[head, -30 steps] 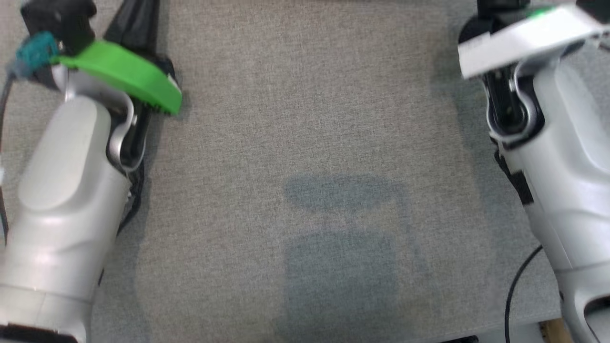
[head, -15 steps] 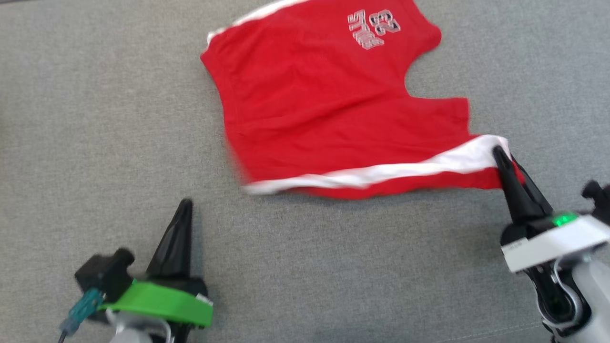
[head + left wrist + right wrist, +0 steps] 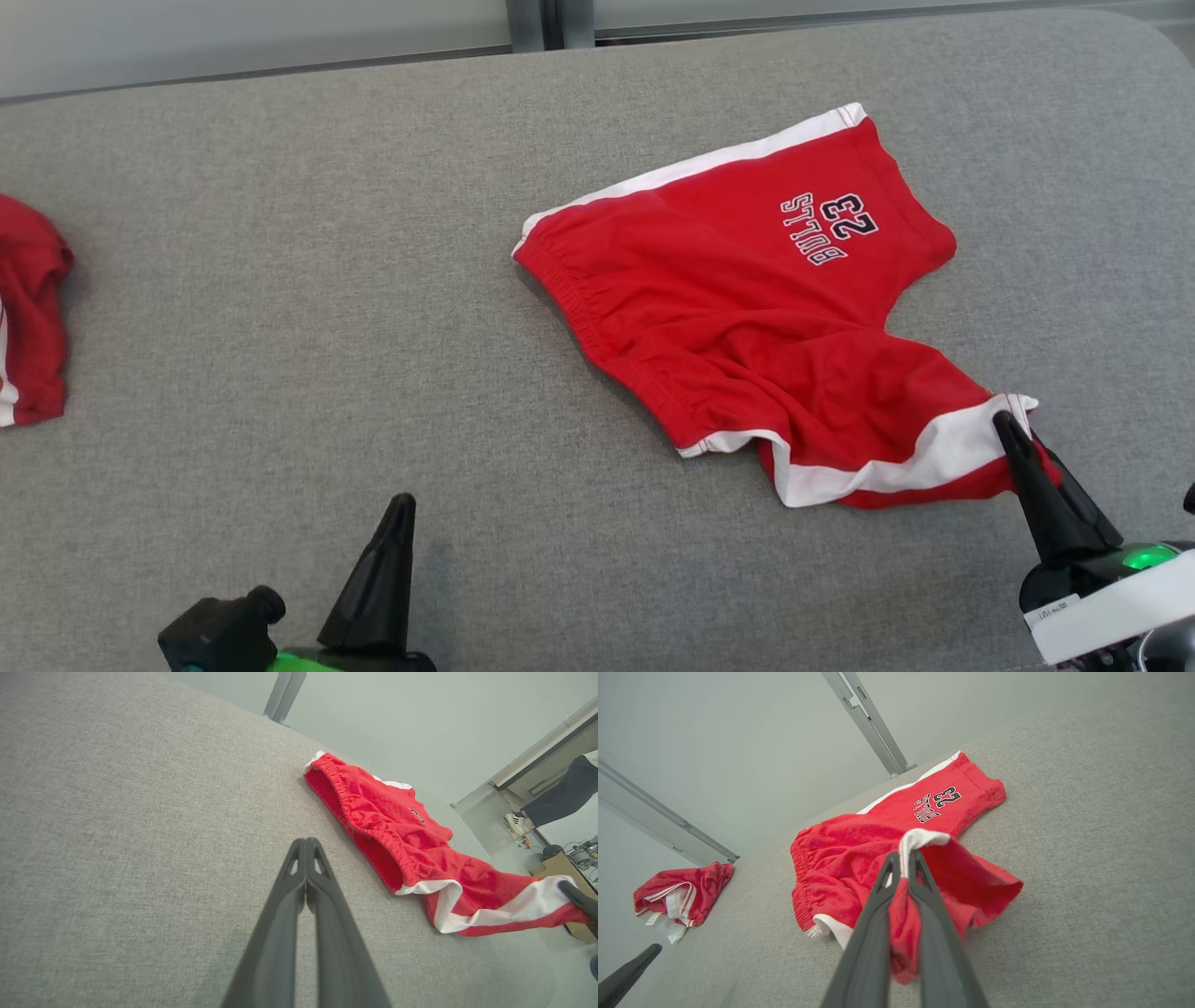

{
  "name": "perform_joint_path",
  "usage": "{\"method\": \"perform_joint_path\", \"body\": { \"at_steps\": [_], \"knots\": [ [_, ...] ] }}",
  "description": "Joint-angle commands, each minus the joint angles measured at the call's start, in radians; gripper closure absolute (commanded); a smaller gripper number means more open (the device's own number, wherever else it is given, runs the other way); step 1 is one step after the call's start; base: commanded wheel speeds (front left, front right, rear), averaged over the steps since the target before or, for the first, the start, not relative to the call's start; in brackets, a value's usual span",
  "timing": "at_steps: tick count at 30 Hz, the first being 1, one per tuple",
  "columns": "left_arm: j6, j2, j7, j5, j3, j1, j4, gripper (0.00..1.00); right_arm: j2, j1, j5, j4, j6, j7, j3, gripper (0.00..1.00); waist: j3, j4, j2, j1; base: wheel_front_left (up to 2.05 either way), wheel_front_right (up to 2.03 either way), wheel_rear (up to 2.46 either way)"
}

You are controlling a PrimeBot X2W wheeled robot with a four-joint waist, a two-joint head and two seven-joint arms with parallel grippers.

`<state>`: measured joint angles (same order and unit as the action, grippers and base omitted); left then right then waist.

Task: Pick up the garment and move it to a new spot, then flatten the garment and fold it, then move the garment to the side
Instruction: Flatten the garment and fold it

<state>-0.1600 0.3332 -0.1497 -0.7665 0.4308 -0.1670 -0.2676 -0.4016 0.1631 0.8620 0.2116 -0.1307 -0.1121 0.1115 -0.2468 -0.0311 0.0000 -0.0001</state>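
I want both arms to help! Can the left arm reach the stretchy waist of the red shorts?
Probably yes. Only bare grey fabric lies between the left arm and the shorts' waistband, nothing blocking. Its jaws are shut, so they'd need to open first. The right arm holds a leg hem.

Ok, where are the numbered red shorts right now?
In the head view the red shorts lie right of centre on the grey fabric surface, one leg hem pinched by the right tool at the lower right.
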Motion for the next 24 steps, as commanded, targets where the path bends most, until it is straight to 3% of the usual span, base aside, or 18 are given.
{"method": "perform_joint_path", "body": {
  "at_steps": [1, 14, 24],
  "knots": [
    [-0.005, 0.003, 0.008, 0.006, 0.003, 0.027, -0.009, 1.00, 0.003, -0.014, -0.012, 0.006, 0.000, 0.009, -0.005, 1.00, 0.000, -0.001, 0.0000, 0.0001, 0.00, 0.00, 0.00],
    [-0.014, 0.003, 0.032, -0.004, 0.006, 0.057, -0.008, 1.00, 0.042, -0.029, -0.076, 0.001, 0.000, 0.051, -0.013, 1.00, 0.019, -0.015, 0.0000, 0.0001, 0.00, 0.00, 0.00],
    [-0.007, -0.006, 0.035, -0.007, 0.014, 0.081, 0.016, 1.00, 0.027, -0.044, -0.150, -0.020, 0.000, 0.056, -0.001, 1.00, 0.020, -0.022, 0.0000, 0.0001, 0.00, 0.00, 0.00]
  ]
}}
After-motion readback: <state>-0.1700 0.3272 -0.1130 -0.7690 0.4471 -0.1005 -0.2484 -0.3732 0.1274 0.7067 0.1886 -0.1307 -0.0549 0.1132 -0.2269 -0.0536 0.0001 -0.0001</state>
